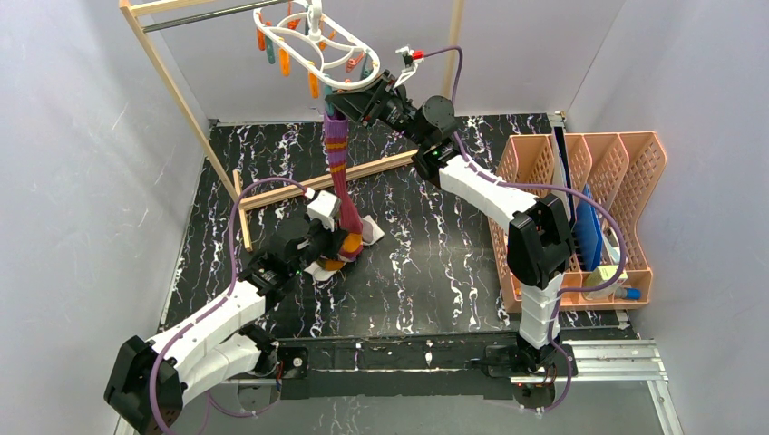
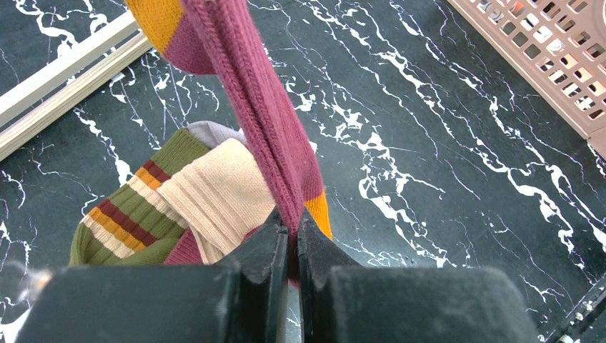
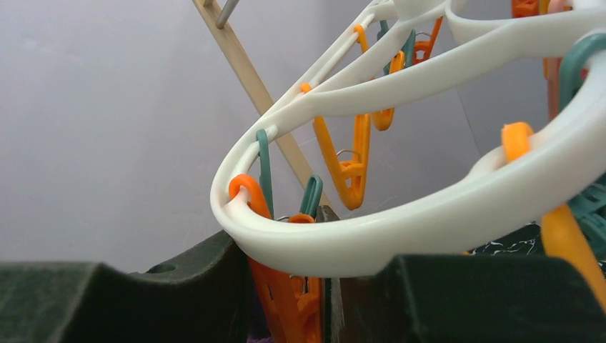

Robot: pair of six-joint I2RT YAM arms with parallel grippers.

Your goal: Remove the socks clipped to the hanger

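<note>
Left pincer (image 2: 289, 239) clamped on low end of maroon striped sock (image 1: 336, 154). Sock stretched taut from hanger (image 1: 313, 45), 12 o'clock over table (image 1: 435, 263). Right pincer (image 1: 343, 107) closing on orange peg (image 3: 286, 300) at sock top.

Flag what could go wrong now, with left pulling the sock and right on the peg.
Peg not opened: the striped sock runs taut from the hanger to the shut left gripper; if the right gripper hasn't squeezed the orange peg open, pulling could tilt or unhook the hanger.
Slip: the right fingers sit just under the hanger's ring and could slide off the peg.
</note>
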